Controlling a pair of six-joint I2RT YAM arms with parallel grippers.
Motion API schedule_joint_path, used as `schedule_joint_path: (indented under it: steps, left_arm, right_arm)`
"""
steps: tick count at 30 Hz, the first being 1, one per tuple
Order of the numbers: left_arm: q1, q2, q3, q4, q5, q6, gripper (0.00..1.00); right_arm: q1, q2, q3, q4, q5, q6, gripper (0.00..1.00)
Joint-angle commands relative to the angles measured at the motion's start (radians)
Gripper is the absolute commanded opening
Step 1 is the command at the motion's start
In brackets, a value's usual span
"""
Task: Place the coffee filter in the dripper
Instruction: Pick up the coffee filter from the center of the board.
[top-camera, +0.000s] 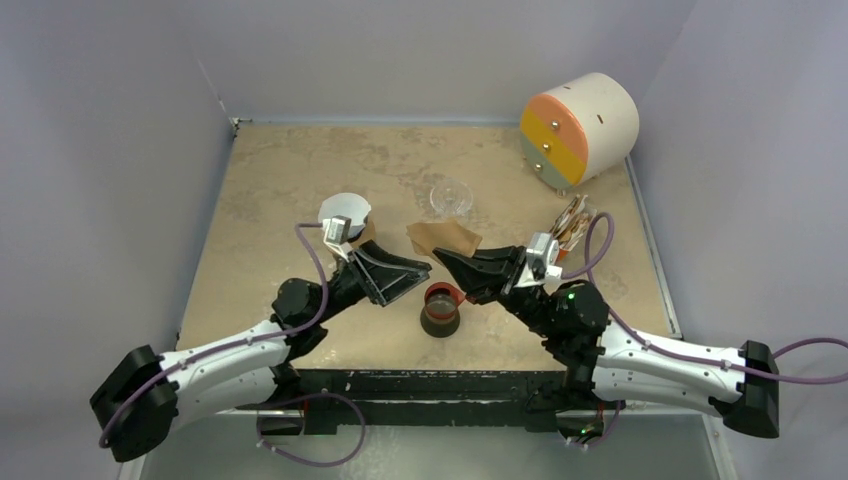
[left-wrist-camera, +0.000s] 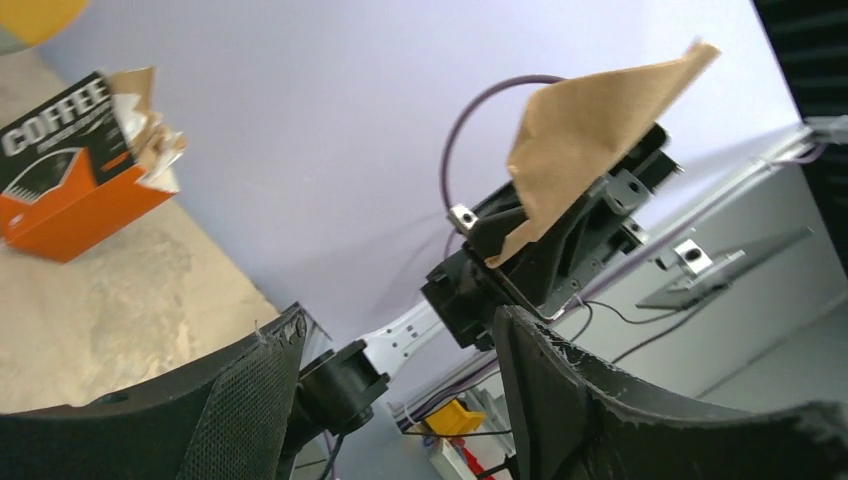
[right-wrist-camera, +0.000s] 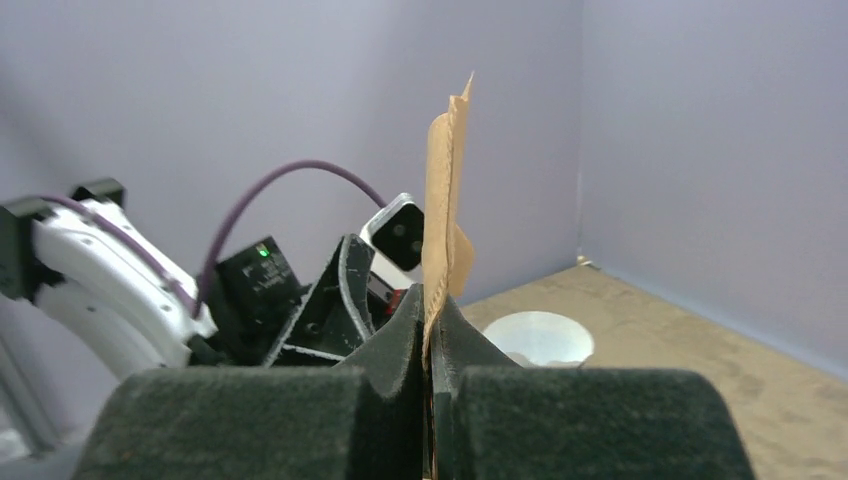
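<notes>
Done: my right gripper (right-wrist-camera: 428, 345) clenches the brown paper filter (right-wrist-camera: 445, 200).
Left gripper (left-wrist-camera: 400, 335): released, empty.
Remaining: lower into dark cone-shaped dripper (top-camera: 440, 308).

Pretty clearly a robotics lab rig: plain lilac panels (top-camera: 100, 150) box in a tabletop (top-camera: 300, 180), with cabled robot arms (top-camera: 230, 365) bolted on.

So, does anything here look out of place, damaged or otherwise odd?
The orange filter box on the right of the table looks ragged: crumpled brown filters stick out of its open top. The coffee filter in the right tool is pinched flat, not opened into a cone. Nothing looks spilled.
</notes>
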Motion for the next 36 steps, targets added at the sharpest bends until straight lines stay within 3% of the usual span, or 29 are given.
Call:
schedule_joint_path:
  steps: [1, 17, 21, 30, 36]
  left_arm:
    - [0.004, 0.086, 0.049, 0.422, 0.099, 0.029, 0.67]
    - [0.004, 0.054, 0.189, 0.372, 0.178, 0.148, 0.59]
    - [0.004, 0.059, 0.200, 0.360, 0.187, 0.151, 0.49]
    - [0.004, 0.080, 0.217, 0.340, 0.191, 0.153, 0.00]
    - [0.004, 0.057, 0.210, 0.285, 0.159, 0.174, 0.01]
  right_arm:
    - [0.004, -0.011, 0.036, 0.046, 0.045, 0.219, 0.00]
    - [0.004, 0.032, -0.024, 0.194, 0.053, 0.431, 0.00]
    - [0.004, 0.034, -0.032, 0.208, 0.055, 0.451, 0.00]
    - [0.004, 0.042, -0.046, 0.260, 0.050, 0.455, 0.00]
    - [0.004, 0.034, -0.057, 0.261, 0.045, 0.448, 0.00]
